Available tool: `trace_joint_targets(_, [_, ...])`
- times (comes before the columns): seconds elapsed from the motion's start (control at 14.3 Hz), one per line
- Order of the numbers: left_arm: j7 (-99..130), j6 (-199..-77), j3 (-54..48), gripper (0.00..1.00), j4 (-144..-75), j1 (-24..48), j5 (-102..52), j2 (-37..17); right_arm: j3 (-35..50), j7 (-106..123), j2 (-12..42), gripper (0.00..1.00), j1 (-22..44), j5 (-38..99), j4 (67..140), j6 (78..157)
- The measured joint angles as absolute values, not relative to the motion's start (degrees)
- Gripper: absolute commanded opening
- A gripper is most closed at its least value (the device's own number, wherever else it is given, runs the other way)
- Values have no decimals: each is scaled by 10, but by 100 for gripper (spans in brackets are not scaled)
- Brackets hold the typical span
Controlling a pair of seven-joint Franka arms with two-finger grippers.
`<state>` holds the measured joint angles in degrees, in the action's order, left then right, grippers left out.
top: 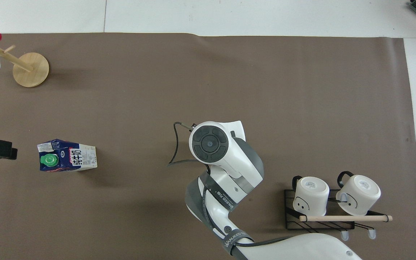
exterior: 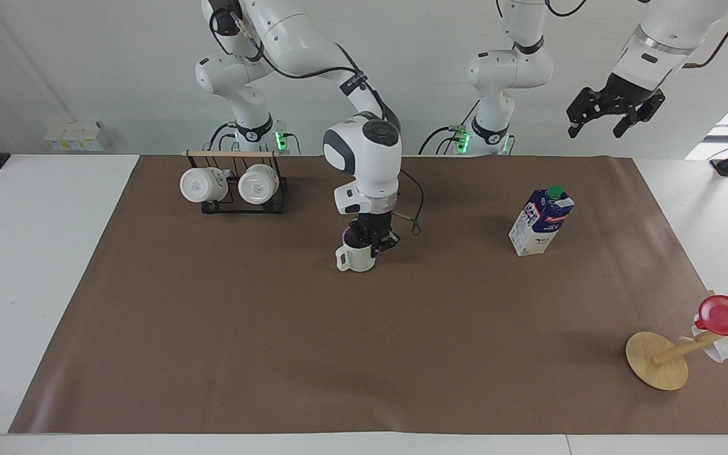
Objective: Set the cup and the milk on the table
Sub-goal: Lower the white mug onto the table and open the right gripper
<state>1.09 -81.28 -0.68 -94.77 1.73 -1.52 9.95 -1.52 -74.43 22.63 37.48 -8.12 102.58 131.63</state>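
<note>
Your right gripper (exterior: 373, 243) pinches the rim of the glazed ceramic cup (exterior: 356, 258) on the brown papery surface (exterior: 275, 328); your left gripper (exterior: 613, 109), splayed, waits above the boxy milk (exterior: 541, 221).

The scene is viewed from two high cameras half a turn apart. In the facing view, the robots are faced across the wide white table (exterior: 35, 265). In the overhead view, the table (top: 265, 18) is seen steeply from above the robots' end. The large brown paper-like sheet (exterior: 364, 354) (top: 265, 90) is shared.
</note>
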Motion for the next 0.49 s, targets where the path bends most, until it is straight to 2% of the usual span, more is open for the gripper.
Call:
trace_joint_targets(0.14, [11, -813, -7, 100, -948, 17, -15, 100, -15, -743, 226, 100, 375, -81, 1026, 1316])
trace_joint_targets(0.49, [11, -813, -7, 100, -947, 14, -15, 100, -15, -722, 226, 100, 376, -112, 1028, 1316])
